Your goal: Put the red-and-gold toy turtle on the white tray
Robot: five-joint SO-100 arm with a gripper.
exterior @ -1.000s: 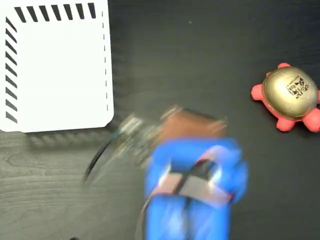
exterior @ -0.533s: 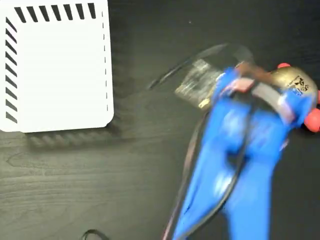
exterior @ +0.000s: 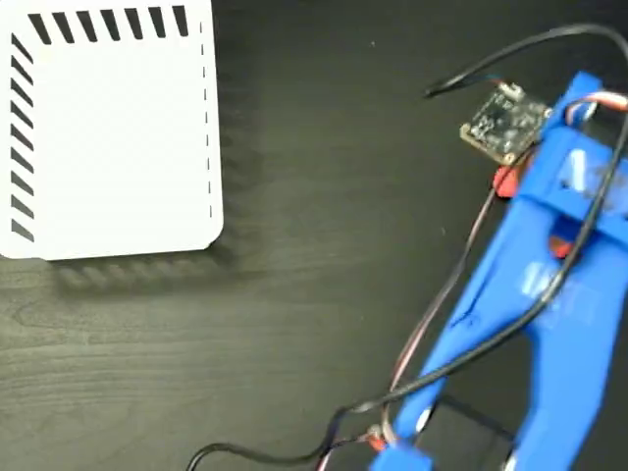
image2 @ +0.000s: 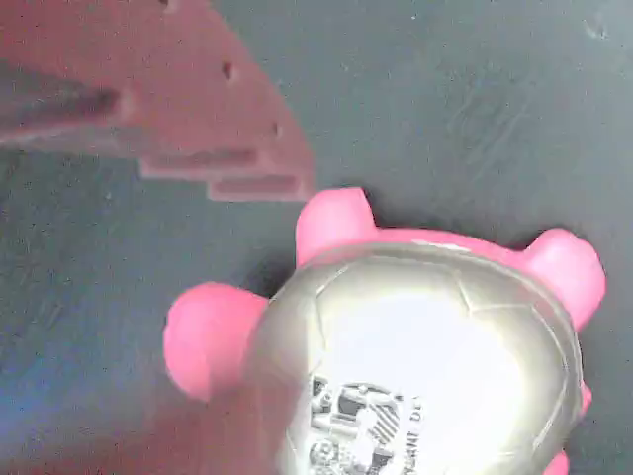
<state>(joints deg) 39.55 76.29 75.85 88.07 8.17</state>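
Observation:
In the fixed view the white tray (exterior: 108, 137) lies flat at the top left, with black stripes on its top and left edges. The red-and-gold toy turtle (exterior: 504, 183) is almost wholly covered by my blue arm (exterior: 559, 294); only small red bits of it show. The wrist view shows the turtle (image2: 425, 366) close up on the dark table, gold shell with black print, pink head and legs. My gripper (image2: 257, 307) hangs over it, open. One finger (image2: 198, 109) is at the upper left, clear of the shell. A blurred shape at the bottom left may be the other.
A small circuit board (exterior: 505, 123) with wires sticks out from the arm near the top right. Cables (exterior: 432, 324) trail down along the arm to the bottom edge. Dark wood-grain table (exterior: 294, 294) stretches between the tray and the arm.
My arm has swung from the bottom middle up to the right and now covers the turtle, which lay in plain sight a second ago. The tray has not moved.

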